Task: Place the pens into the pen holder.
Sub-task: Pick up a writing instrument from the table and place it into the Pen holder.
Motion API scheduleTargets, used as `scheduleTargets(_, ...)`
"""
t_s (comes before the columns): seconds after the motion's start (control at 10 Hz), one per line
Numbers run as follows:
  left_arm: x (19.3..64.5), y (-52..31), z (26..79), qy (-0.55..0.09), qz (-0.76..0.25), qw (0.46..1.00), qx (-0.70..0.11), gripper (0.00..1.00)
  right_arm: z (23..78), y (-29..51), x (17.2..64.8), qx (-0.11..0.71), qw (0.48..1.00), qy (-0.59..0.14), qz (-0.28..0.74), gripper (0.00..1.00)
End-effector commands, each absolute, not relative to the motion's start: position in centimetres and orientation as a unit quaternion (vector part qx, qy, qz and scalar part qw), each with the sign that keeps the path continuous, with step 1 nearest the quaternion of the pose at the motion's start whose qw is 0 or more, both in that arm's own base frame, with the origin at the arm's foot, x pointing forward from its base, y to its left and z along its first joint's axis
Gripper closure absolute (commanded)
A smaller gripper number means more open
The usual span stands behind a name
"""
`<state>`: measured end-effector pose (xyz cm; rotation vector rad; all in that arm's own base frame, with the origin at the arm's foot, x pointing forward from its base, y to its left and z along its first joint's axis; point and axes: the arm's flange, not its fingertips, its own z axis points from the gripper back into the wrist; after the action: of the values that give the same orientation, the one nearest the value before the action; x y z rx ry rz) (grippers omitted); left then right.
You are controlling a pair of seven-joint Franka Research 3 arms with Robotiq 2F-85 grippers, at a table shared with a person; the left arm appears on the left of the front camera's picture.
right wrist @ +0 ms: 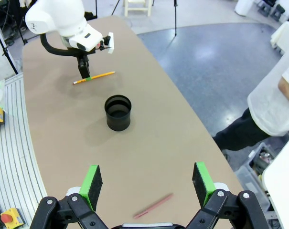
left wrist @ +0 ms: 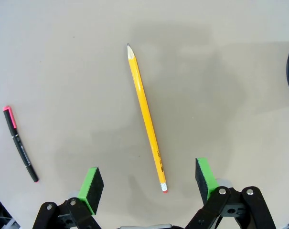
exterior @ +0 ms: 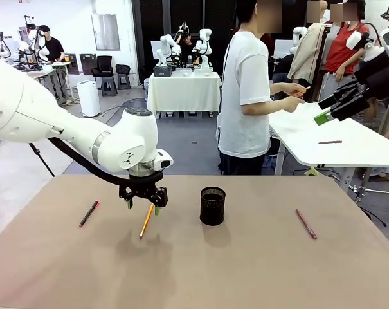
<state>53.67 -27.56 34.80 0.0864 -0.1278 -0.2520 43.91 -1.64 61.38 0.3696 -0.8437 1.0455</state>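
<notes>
A: Where do we locate each item?

B: All three lie flat on the worktop (exterior: 245,270). The pencil (left wrist: 145,117) is just left of the holder (exterior: 212,206). The black pen (exterior: 89,213) is farther left. The brown pen (exterior: 306,224) is well right of the holder, which stands upright.

A: What do we record for each hand?

B: The left hand (exterior: 143,207) is open and low over the pencil, its pads (left wrist: 92,188) straddling the eraser end without touching it. The right hand (right wrist: 148,183) is open, raised high above the brown pen. We see a person (exterior: 245,96) standing beyond the far edge.
</notes>
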Motion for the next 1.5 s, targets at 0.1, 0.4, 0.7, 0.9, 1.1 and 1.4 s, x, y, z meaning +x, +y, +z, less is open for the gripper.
scheduleTargets(0.1, 54.8, -27.9, 34.3, -0.052, -0.114, 0.991, 0.049, 0.00, 61.4, -1.6, 44.0, 0.173, 0.762, -0.394, 0.484, 0.00)
scheduleTargets(0.4, 57.8, -28.7, 32.5, -0.035, -0.103, 0.992, 0.058, 0.00, 61.4, -1.6, 44.0, 0.173, 0.762, -0.394, 0.484, 0.00)
scheduleTargets(0.7, 59.0, -29.0, 31.8, -0.028, -0.096, 0.994, 0.037, 0.00, 61.4, -1.6, 44.0, 0.173, 0.762, -0.394, 0.484, 0.00)
scheduleTargets(0.9, 59.7, -28.6, 31.5, -0.015, -0.092, 0.995, 0.032, 0.30, 61.4, -1.6, 44.0, 0.173, 0.762, -0.394, 0.484, 0.00)
scheduleTargets(1.1, 60.2, -28.7, 31.0, -0.013, -0.083, 0.996, 0.030, 0.70, 61.4, -1.6, 44.0, 0.173, 0.762, -0.394, 0.484, 0.00)
scheduleTargets(1.4, 60.5, -28.5, 30.9, -0.009, -0.082, 0.996, 0.032, 1.00, 61.4, -1.6, 44.0, 0.173, 0.762, -0.394, 0.484, 0.00)
